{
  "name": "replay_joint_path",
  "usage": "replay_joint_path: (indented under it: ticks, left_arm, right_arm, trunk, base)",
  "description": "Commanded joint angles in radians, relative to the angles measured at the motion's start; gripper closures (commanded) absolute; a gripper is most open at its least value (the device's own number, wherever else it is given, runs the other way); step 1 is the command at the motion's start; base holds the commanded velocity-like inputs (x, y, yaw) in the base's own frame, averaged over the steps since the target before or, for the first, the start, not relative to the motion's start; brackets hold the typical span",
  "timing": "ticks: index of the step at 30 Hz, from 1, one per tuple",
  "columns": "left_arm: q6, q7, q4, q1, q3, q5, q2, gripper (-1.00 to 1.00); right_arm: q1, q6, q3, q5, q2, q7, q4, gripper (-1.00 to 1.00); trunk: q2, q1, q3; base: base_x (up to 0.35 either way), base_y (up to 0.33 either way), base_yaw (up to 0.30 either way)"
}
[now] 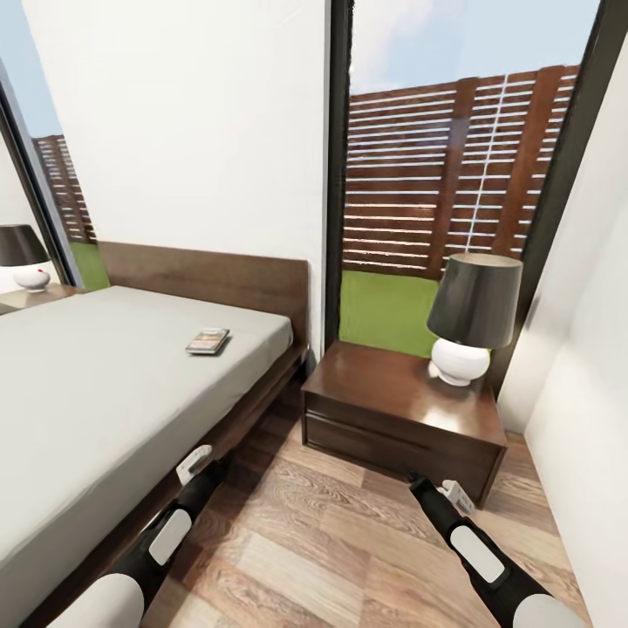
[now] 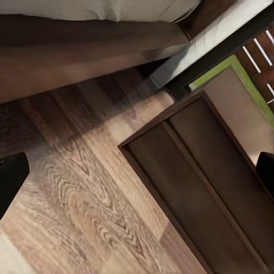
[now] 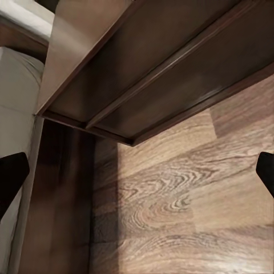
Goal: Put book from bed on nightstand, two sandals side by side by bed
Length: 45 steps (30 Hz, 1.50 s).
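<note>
The book [image 1: 208,340], a thin dark paperback, lies flat on the light-grey mattress of the bed [image 1: 105,392], near the headboard and the near edge. A dark-brown two-drawer nightstand [image 1: 397,410] stands to the bed's right, its drawer fronts close in the left wrist view [image 2: 200,182] and the right wrist view [image 3: 160,74]. My left gripper [image 1: 215,468] hangs low beside the bed frame. My right gripper [image 1: 418,481] hangs low in front of the nightstand. Both are open with nothing between the fingers [image 2: 11,177] [image 3: 11,177]. The sandals are out of view.
A dark-shaded lamp [image 1: 471,323] stands on the nightstand's right half, leaving its left half bare. A second nightstand [image 1: 26,298] with a lamp [image 1: 22,257] stands beyond the bed at far left. A white wall [image 1: 584,419] bounds the right side. Wood-plank floor [image 1: 331,541] lies between bed and wall.
</note>
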Motion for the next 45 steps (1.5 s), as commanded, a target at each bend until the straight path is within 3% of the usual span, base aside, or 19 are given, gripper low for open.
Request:
replay_joint_path:
  ticks: [1, 45]
  left_arm:
    - [0.0, -0.007, 0.002, -0.001, 0.001, 0.009, 0.0, -1.0]
    - [0.0, -0.007, 0.002, 0.0, 0.0, 0.008, 0.0, -1.0]
  right_arm:
    - [-0.001, -0.005, 0.008, -0.011, -0.001, 0.002, 0.001, -1.0]
    - [-0.001, -0.004, 0.01, -0.006, -0.001, 0.004, 0.001, -1.0]
  trunk:
    - [0.0, 0.0, -0.001]
    - [0.0, 0.0, -0.001]
  base:
    - [0.153, 0.0, 0.0]
    - [0.153, 0.0, 0.0]
